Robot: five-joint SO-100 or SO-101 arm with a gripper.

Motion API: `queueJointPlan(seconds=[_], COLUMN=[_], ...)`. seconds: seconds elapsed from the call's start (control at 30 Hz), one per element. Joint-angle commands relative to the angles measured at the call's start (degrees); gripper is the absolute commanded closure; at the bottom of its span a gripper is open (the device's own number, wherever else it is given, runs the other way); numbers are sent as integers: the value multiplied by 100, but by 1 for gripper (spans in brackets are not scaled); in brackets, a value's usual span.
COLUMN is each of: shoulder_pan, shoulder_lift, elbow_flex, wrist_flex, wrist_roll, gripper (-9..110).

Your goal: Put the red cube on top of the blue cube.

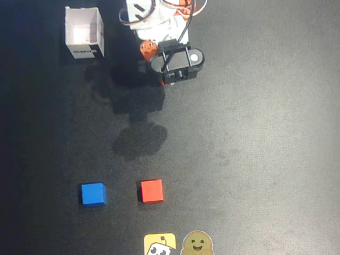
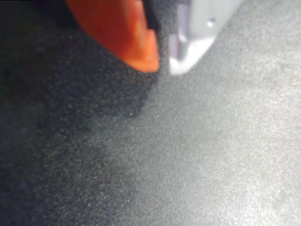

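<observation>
— Presently, where is the gripper point(image 2: 162, 61) found?
— Over bare dark mat; its orange and white fingertips are seen nearly closed, with nothing held.
— And the small solid red cube point(image 1: 151, 191)?
— Well apart, toward the overhead view's bottom edge, just right of the small solid blue cube point(image 1: 93, 194), not touching.

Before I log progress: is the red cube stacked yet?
No. The red cube sits on the table beside the blue cube, apart.
</observation>
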Motion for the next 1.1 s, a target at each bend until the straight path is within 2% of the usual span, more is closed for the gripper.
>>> queueJointPlan(seconds=[0.0, 0.63, 1.07], shoulder_pan=[-9, -53, 9], shoulder_lift=[62, 0, -3270], elbow_flex=[-18, -202, -2637], wrist_flex=[9, -9, -202], wrist_roll=[53, 0, 404], gripper=[101, 101, 100])
